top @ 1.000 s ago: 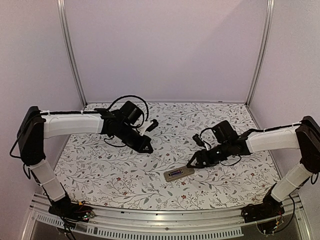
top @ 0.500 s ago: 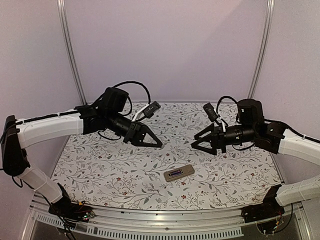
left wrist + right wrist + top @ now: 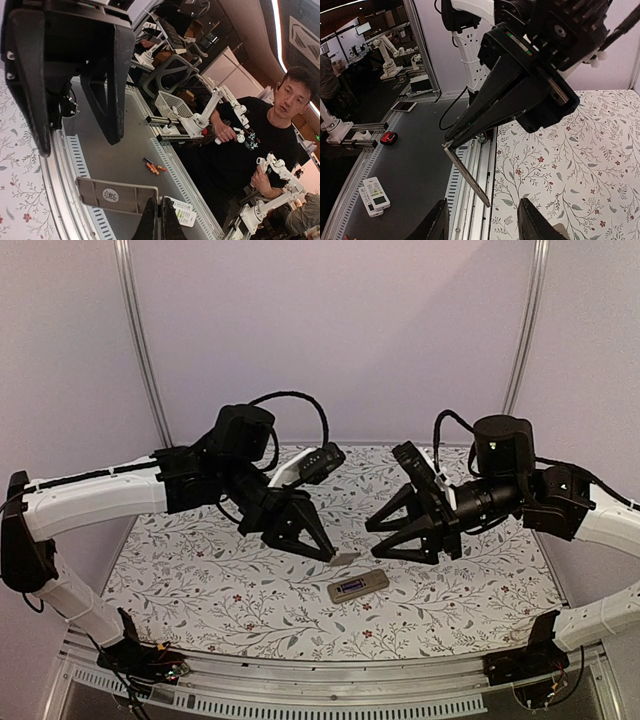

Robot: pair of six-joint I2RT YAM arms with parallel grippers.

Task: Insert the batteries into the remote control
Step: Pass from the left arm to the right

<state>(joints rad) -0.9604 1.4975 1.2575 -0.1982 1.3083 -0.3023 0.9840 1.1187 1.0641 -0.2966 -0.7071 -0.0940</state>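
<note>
Pinching a thin flat grey cover is the left gripper.

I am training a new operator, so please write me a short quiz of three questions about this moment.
1. True or false: the remote control is held in the air.
2. What does the left pincer grip? A) a battery B) a flat grey cover C) nothing
3. How do the jaws of the right pincer stand?
Key: 1 false, it lies on the table; 2 B; 3 open, with nothing between them.
</note>
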